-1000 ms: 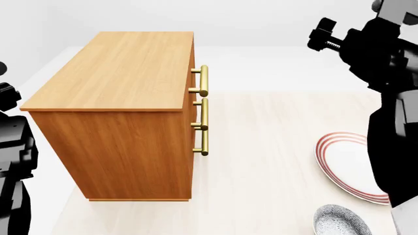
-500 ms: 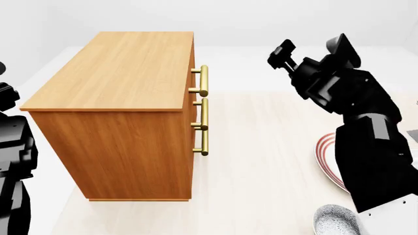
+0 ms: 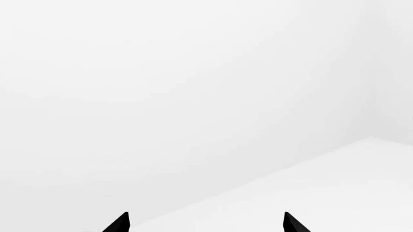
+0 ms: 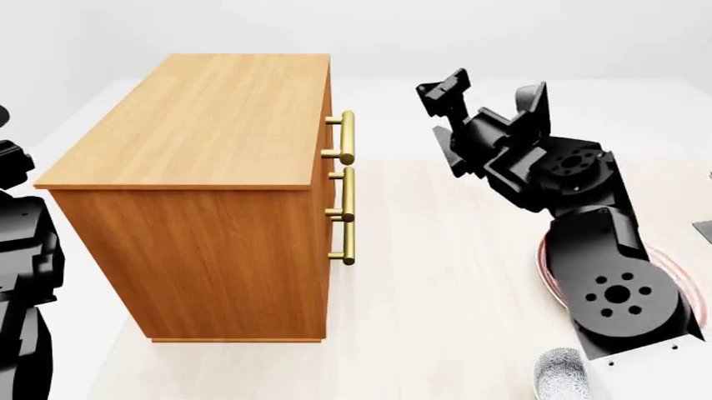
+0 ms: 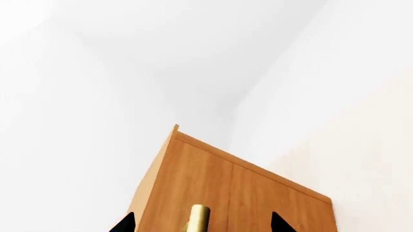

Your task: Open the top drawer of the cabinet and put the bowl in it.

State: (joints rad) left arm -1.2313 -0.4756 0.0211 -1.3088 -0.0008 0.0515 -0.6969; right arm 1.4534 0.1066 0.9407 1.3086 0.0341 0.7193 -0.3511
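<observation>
The orange-brown cabinet (image 4: 200, 125) stands at the left of the head view, all its drawers shut. The top drawer shows only as its brass bar handle (image 4: 347, 137) on the right face. My right gripper (image 4: 439, 93) hovers to the right of that handle, apart from it, with its jaws open. In the right wrist view a brass handle end (image 5: 199, 217) lies between the right gripper's (image 5: 202, 225) two black fingertips, with the cabinet front (image 5: 252, 193) behind it. The speckled bowl (image 4: 559, 375) sits at the bottom edge, partly hidden by my right arm. My left gripper (image 3: 205, 225) is open on nothing.
A red-ringed white plate (image 4: 544, 265) lies under my right arm, mostly covered. Two lower brass handles (image 4: 347, 217) sit below the top one. My left arm (image 4: 22, 250) hangs at the left edge beside the cabinet. Pale wood floor surrounds the cabinet.
My right arm has swung left and down towards the cabinet's handles, now covering most of the plate and part of the bowl. The cabinet and left arm have not moved.
</observation>
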